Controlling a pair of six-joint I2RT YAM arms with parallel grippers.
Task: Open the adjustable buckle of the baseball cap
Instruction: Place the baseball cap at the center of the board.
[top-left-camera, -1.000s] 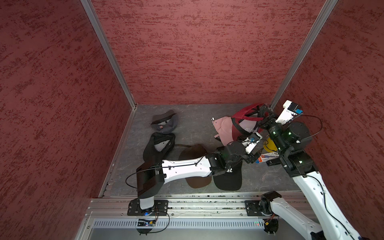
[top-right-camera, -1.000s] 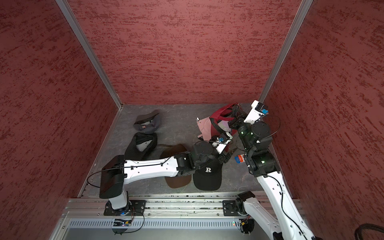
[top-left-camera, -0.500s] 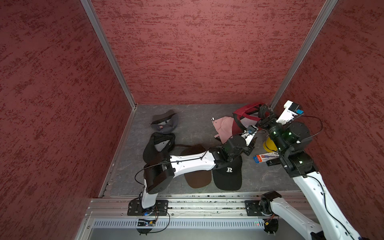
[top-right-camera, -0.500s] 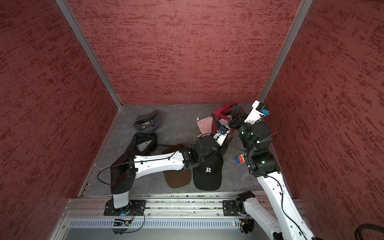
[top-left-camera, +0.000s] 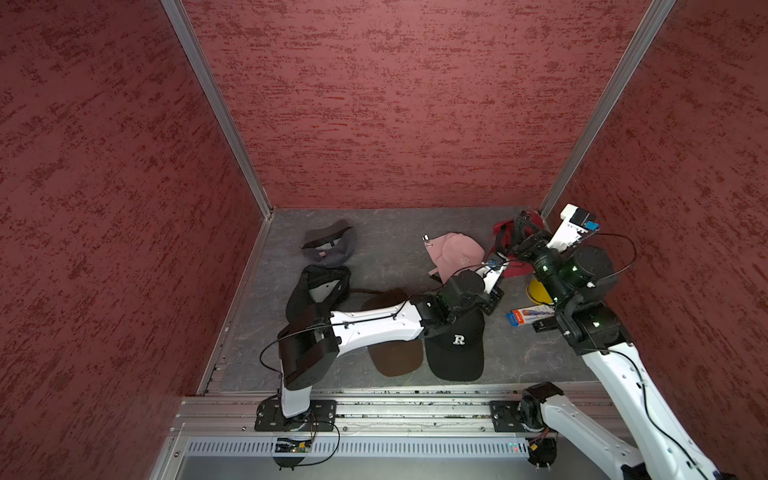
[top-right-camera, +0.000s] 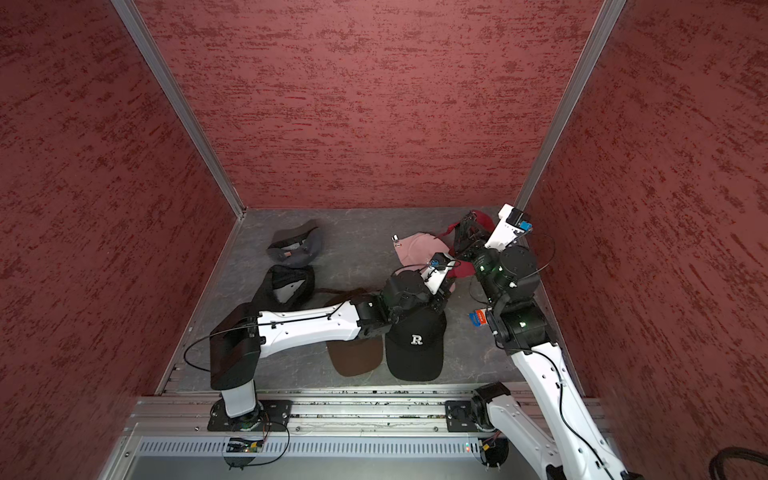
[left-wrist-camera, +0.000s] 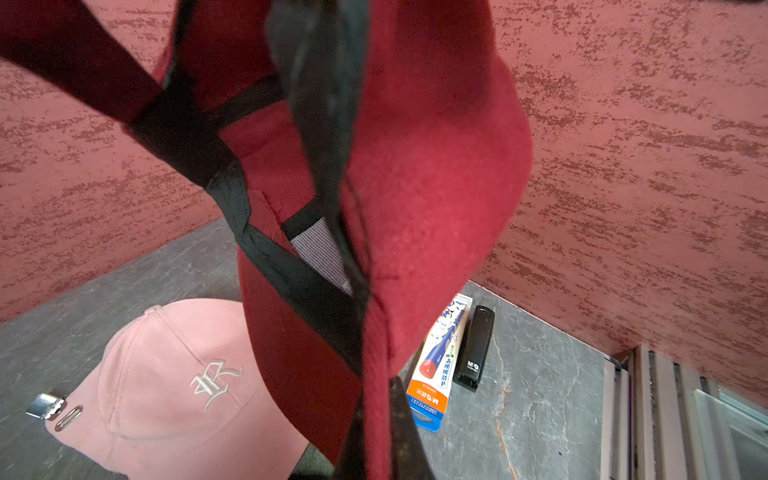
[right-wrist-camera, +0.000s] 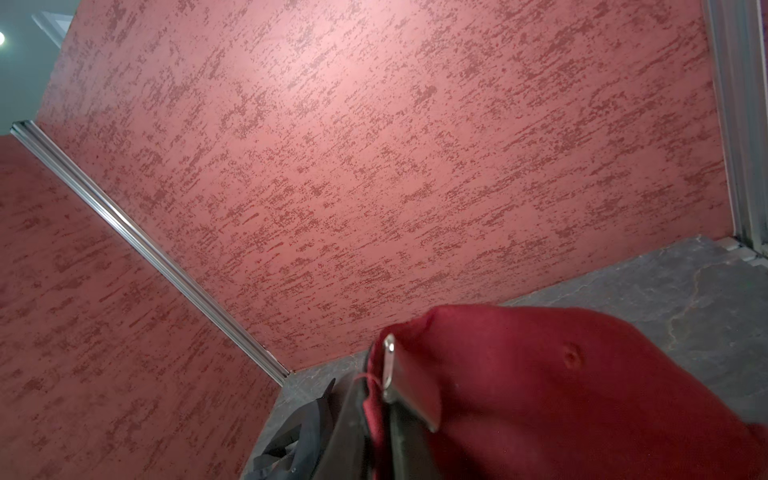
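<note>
In both top views I have the red cap (top-left-camera: 503, 232) lifted off the bench (top-left-camera: 386, 232) in the far right corner, strung between my two grippers. The left gripper (top-left-camera: 508, 262) meets it from the near side, the right gripper (top-left-camera: 521, 224) from beside the wall. A soft pink cap (top-left-camera: 457, 253) lies just beside the left gripper. Nearer me, under the left arm, a black cap (top-left-camera: 457, 349) with a stitched white R and a brown cap (top-left-camera: 395, 357) lie side by side. A grey cap (top-left-camera: 330, 249) sits well apart from both grippers.

On the left wrist view, the left gripper (left-wrist-camera: 376, 451) is clamped tight on a fold of the red cap's felt-like cloth. The black tape lining and a grey mesh patch (left-wrist-camera: 320, 253) show inside. Beyond the gripper, on the marbled grey bench, are the pink cap with its shiny metal clasp (left-wrist-camera: 43, 409), then an orange-and-blue box (left-wrist-camera: 440, 361) just beside a slim black stapler (left-wrist-camera: 473, 345).

On the right wrist view, the right gripper (right-wrist-camera: 376, 436) has its jaws nearly together, pinching the red strap. The flat silvery buckle (right-wrist-camera: 401, 382) stands just past the fingertips, with the rounded crown bulging alongside. Crumpled dark cloth (right-wrist-camera: 299, 432) lies on the gripper's other side.
</note>
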